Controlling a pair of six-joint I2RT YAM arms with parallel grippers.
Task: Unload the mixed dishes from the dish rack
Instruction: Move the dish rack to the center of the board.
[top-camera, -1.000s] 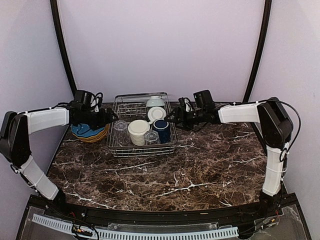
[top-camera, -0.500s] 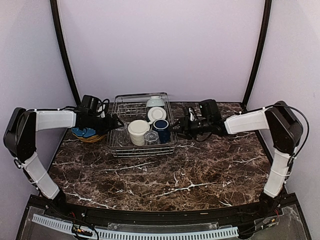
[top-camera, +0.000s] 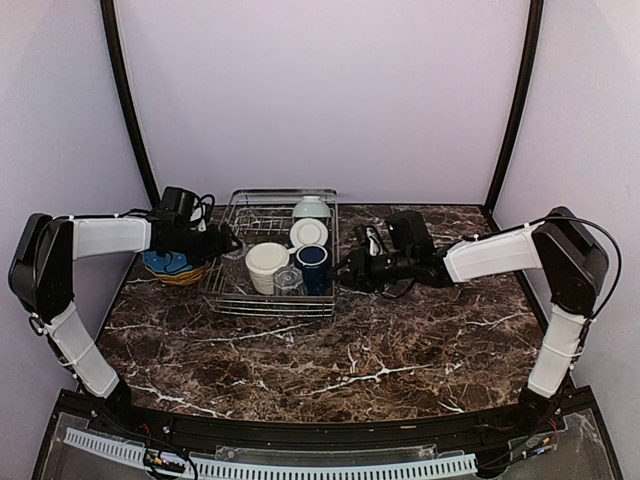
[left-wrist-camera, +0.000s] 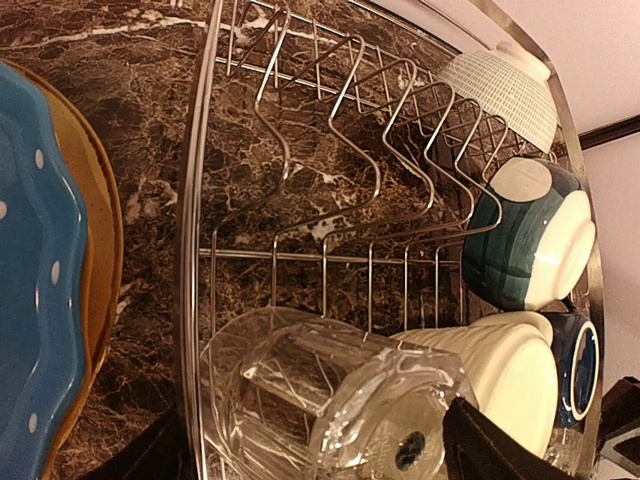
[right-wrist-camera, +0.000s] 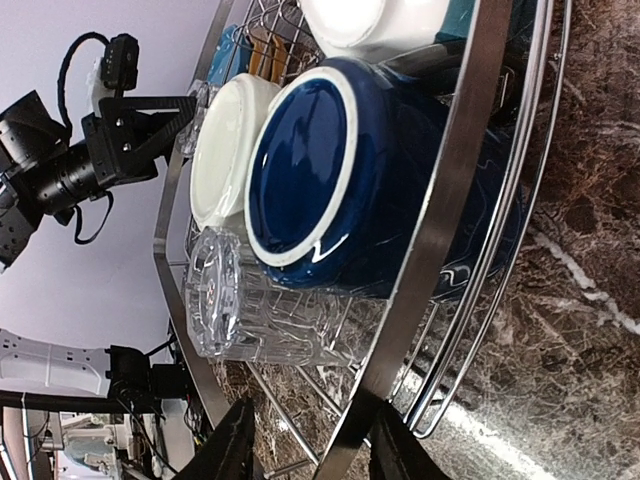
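Note:
The silver wire dish rack (top-camera: 212, 292) stands at the back of the marble table. It holds a stack of cream bowls (top-camera: 265, 262), a dark blue mug (top-camera: 312, 258), a clear glass (top-camera: 288, 278) and two white bowls behind them. My left gripper (top-camera: 225, 243) is at the rack's left rim (left-wrist-camera: 190, 250). Its jaws are spread wide around that rim and a tipped clear glass (left-wrist-camera: 330, 390). My right gripper (top-camera: 345, 268) is open and straddles the right rim (right-wrist-camera: 470, 150) beside the mug (right-wrist-camera: 310, 170). One finger lies against the rim.
A blue dotted plate (left-wrist-camera: 35, 270) lies on a yellow plate (left-wrist-camera: 95, 250) on the table, just left of the rack. A teal and white bowl (left-wrist-camera: 525, 235) and a ribbed white bowl (left-wrist-camera: 500, 85) sit at the rack's far end.
The rack has slid to the left. My right gripper came forward and down along its right rim. My left gripper has stayed at the left rim.

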